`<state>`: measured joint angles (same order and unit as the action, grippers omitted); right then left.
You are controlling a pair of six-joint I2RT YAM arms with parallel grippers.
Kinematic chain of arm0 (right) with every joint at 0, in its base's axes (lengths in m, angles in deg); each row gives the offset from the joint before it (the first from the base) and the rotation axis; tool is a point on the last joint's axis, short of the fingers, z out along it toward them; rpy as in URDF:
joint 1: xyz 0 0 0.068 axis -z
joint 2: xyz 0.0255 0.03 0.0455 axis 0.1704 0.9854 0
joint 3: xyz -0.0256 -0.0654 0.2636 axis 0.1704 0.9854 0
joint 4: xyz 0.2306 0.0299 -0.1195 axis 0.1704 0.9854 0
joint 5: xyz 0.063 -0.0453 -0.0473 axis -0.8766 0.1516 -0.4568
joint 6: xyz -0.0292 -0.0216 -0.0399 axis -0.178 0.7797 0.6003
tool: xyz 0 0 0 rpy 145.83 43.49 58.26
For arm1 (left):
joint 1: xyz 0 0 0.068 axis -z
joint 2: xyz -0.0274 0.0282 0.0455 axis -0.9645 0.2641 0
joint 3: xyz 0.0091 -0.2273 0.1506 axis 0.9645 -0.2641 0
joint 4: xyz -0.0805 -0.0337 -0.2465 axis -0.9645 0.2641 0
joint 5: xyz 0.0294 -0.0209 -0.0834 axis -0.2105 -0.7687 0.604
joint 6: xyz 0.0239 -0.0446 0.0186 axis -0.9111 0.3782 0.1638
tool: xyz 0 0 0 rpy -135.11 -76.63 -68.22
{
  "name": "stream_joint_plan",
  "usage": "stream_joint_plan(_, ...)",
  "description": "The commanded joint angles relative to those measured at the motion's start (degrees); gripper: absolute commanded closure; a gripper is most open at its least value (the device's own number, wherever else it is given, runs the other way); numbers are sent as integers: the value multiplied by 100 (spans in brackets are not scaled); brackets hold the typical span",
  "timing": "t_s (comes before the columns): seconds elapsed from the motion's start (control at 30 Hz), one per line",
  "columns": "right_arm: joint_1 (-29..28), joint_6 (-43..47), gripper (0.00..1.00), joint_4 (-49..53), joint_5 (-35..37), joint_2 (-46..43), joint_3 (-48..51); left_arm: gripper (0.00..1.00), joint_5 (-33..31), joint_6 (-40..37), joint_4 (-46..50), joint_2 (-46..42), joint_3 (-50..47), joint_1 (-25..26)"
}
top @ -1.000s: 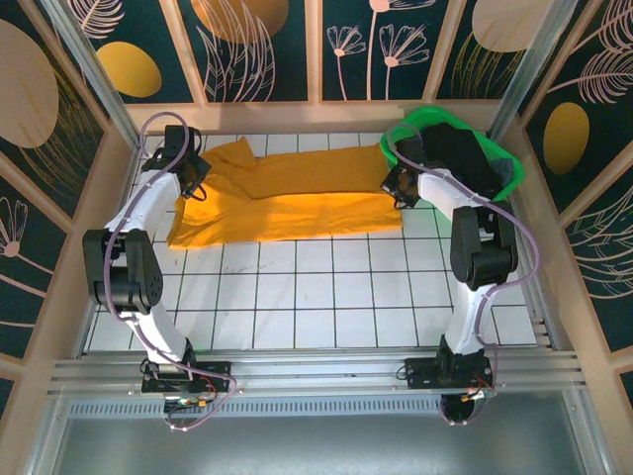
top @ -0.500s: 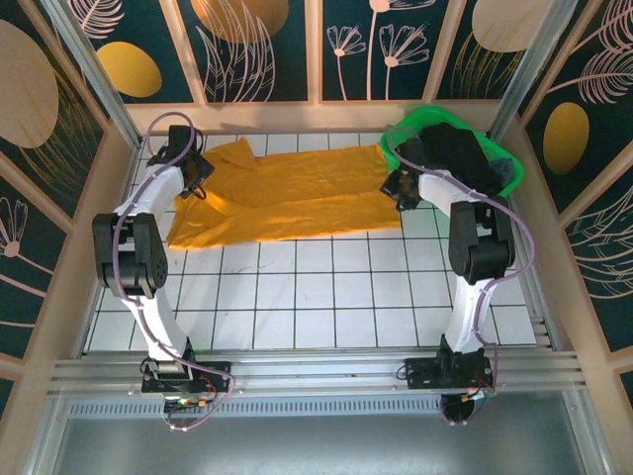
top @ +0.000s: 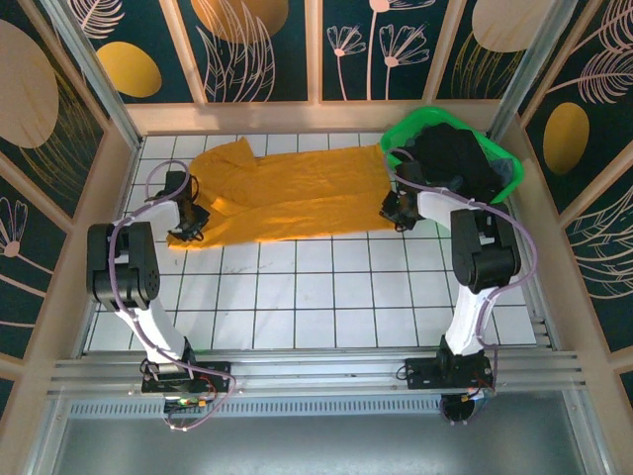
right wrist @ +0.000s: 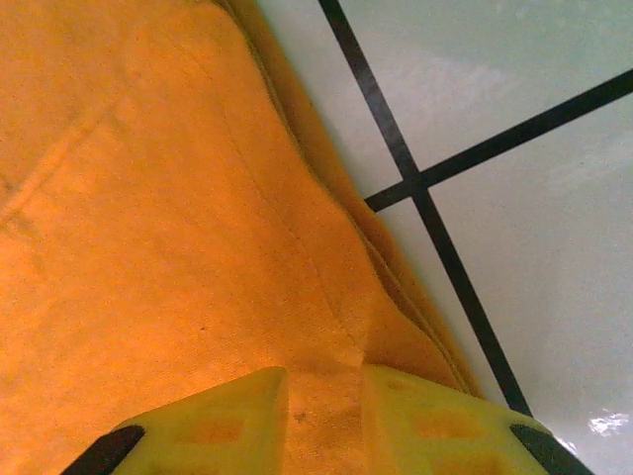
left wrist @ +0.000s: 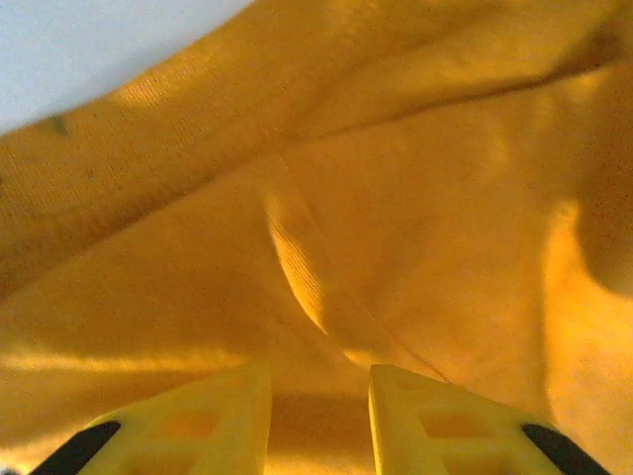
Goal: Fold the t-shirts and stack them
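At the far left of the white-tiled bench [top: 316, 297], the left end effector [top: 190, 220] sits low on the near-left corner of the mustard t-shirt [top: 297, 193]. In the wrist view its yellow fingers [left wrist: 198, 421] stand partly open with orange cloth filling the narrow gap, and a raised seam runs straight toward them. I read that as poised to clamp the shirt's edge, likely so that this end can be lifted and carried over in a fold.

The shirt lies stretched sideways across the far half of the bench. It is mostly flat, with one loose flap near the far-left corner and long, soft creases running along its length. The fabric is plain and fine-ribbed, and brighter where the light falls across its middle.

Further right, the right end effector [top: 396, 208] is on the near-right corner of the same shirt. Its fingers [right wrist: 435, 421] are partly open. The cloth lies nearly flat beneath them, with the doubled hem lying just beside them on the bare tile, so it too appears poised to pinch the fabric. With neither end held yet, the cloth lies loose on the bench.

At the far right stands a green basket [top: 407, 123] heaped with dark t-shirts [top: 455, 158] that are not yet folded.
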<state>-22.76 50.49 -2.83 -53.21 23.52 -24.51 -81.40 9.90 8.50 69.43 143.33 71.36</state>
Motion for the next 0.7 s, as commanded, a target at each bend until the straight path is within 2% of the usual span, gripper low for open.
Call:
stream_joint_plan(0.0, 41, -89, 74, 110, -29, 250, 100, 73, 171, 337, -134, 199, -230, -192)
stream_joint_plan(0.2, 57, -198, 73, 302, -28, -394, 1102, 72, 325, 845, -75, -717, -1514, -246)
stream_joint_plan(0.43, 22, -440, 71, 629, -354, -1867, 2829, 71, 83, 1083, 559, -2284, -2795, -244)
stream_joint_plan(0.53, -5, -399, 65, 795, -430, -2483, 3123, 68, -225, 1172, 1025, -2936, -2789, -247)
stream_joint_plan(0.67, -83, -112, 55, 586, -437, -3155, 2906, 60, -339, 890, 1417, -3159, -1989, -197)
